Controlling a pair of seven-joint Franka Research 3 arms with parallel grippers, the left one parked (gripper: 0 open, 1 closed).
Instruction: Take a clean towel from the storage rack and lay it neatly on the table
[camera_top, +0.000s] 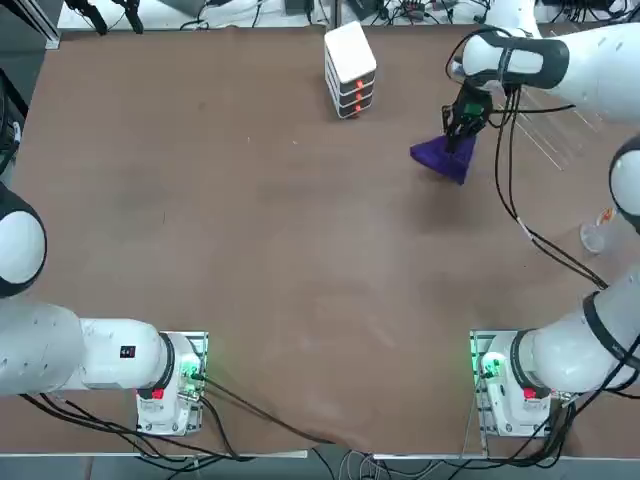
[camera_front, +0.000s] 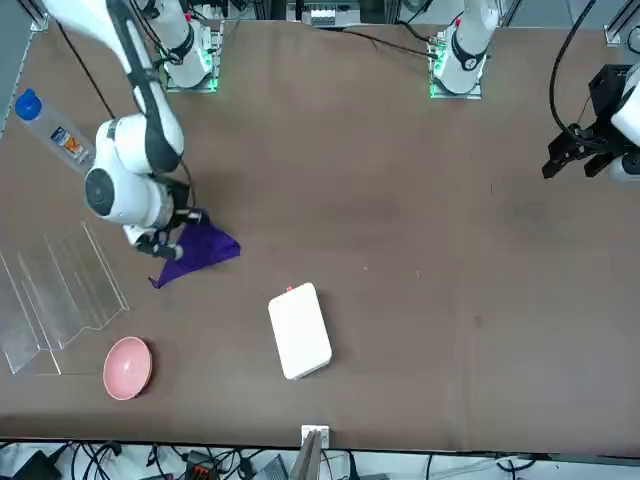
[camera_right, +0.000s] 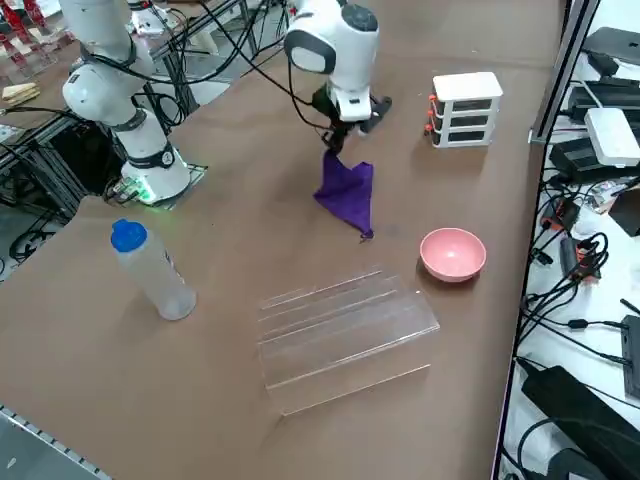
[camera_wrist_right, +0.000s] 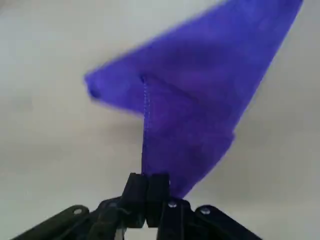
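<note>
The purple towel (camera_top: 443, 155) hangs by one corner from my right gripper (camera_top: 463, 128), which is shut on it above the table (camera_top: 250, 230). In the right side view the towel (camera_right: 347, 192) drapes down from the gripper (camera_right: 336, 143), and its lowest tip looks to reach the tabletop near the pink bowl. The wrist view shows the gripper (camera_wrist_right: 146, 186) with its fingers pressed together on the towel (camera_wrist_right: 195, 105). The see-through storage rack (camera_right: 340, 332) stands apart from the towel, with nothing on its rods. From the front, the towel (camera_front: 197, 252) hangs between the rack (camera_front: 60, 295) and the table's middle.
A white stacked box (camera_top: 350, 68) with red-orange marks stands just left of the towel. A pink bowl (camera_right: 453, 253) sits by the rack. A clear bottle with a blue cap (camera_right: 150, 270) stands near the table's right edge.
</note>
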